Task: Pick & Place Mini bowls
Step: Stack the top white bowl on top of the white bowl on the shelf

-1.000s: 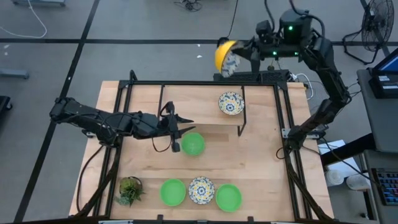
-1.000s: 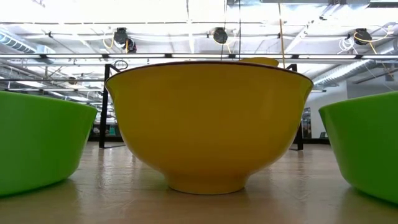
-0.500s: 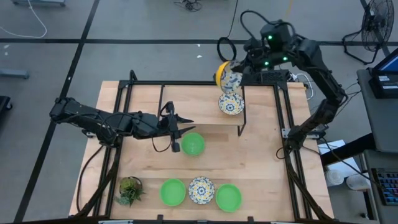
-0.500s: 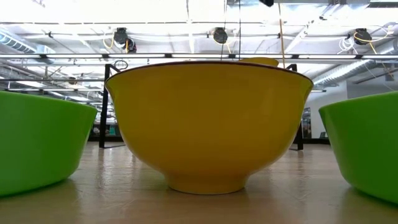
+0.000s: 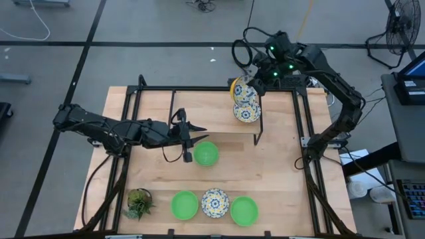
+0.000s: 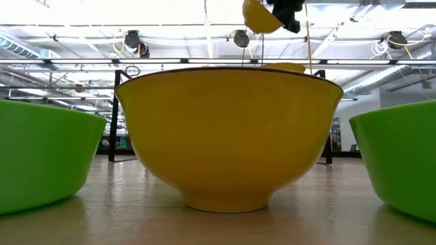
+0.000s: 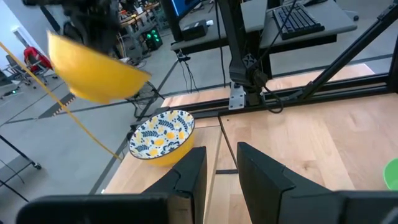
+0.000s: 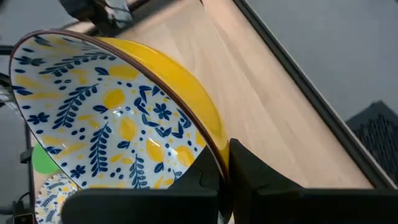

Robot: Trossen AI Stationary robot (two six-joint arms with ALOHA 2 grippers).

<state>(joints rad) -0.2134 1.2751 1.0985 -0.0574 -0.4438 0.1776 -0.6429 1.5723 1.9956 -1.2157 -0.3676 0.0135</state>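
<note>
My right gripper (image 5: 251,85) is shut on a mini bowl (image 5: 242,90) with a floral inside and a yellow outside. It hangs in the air over the table's far edge, just above a second floral bowl (image 5: 246,111) that stands on its base. A green bowl (image 5: 206,154) stands mid-table. My left gripper (image 5: 188,137) hovers open beside it, holding nothing. Two green bowls (image 5: 184,204) (image 5: 244,210) and a floral one (image 5: 215,202) stand in a row near the front edge. My right gripper pinches the floral bowl's rim (image 8: 214,146), with one finger (image 8: 199,180) inside the bowl and the other (image 8: 252,168) on its yellow outer wall. The fingers slant down from the far right. The bowl is lifted clear and tilted, its patterned inside partly facing up.
A small spiky potted plant (image 5: 139,202) stands at the front left. A black metal frame (image 5: 259,119) rims the table and has an upright beside the far floral bowl. Bare wood lies at the middle right.
My right gripper has come down and toward the table's near edge with the floral bowl, tipping its fingers further downward. The bowl was beyond the far edge and now hangs just over the resting floral bowl, still clear of it.
</note>
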